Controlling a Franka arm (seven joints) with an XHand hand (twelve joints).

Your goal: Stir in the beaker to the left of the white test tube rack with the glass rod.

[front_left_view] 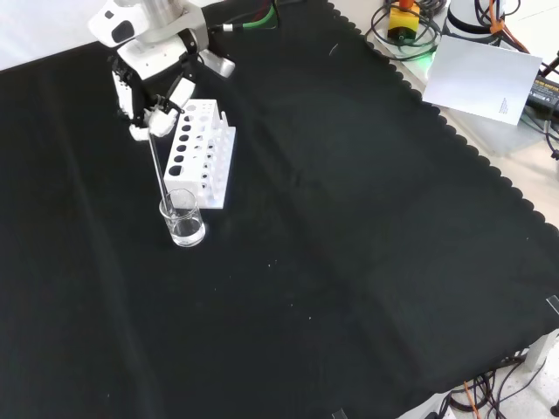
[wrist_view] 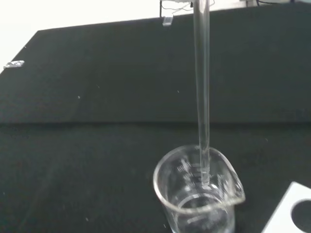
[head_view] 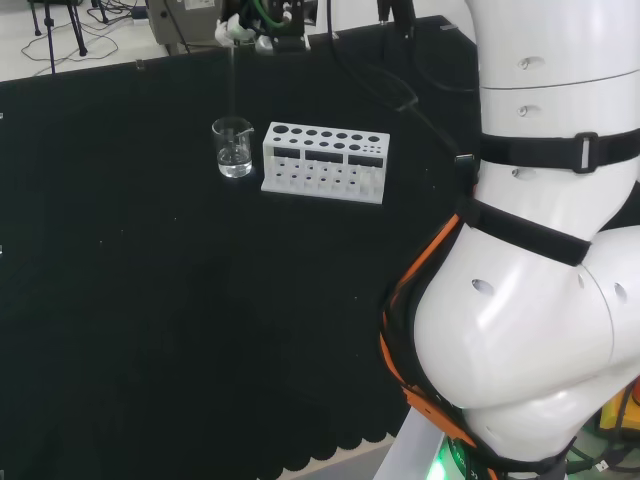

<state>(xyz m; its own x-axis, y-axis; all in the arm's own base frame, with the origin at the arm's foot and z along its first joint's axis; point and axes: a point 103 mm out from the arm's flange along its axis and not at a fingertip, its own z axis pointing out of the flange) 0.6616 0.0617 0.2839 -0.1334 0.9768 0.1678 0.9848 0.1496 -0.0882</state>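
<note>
A small clear glass beaker (head_view: 233, 148) (front_left_view: 182, 219) (wrist_view: 198, 194) stands on the black cloth just left of the white test tube rack (head_view: 323, 162) (front_left_view: 201, 153) in the head view. It holds a little clear liquid. The hand (front_left_view: 153, 83) (head_view: 232, 30) hangs above the beaker with its fingers curled on the top of a thin glass rod (front_left_view: 160, 161) (wrist_view: 201, 92) (head_view: 232, 85). The rod runs straight down, and its lower tip reaches inside the beaker's mouth, above the liquid in the wrist view.
The rack's corner (wrist_view: 291, 213) lies close beside the beaker. Cables and equipment (front_left_view: 410, 26) and a sheet of paper (front_left_view: 485, 74) lie beyond the cloth's scalloped edge in the front view. The arm's big white links (head_view: 540, 250) stand at the head view's right.
</note>
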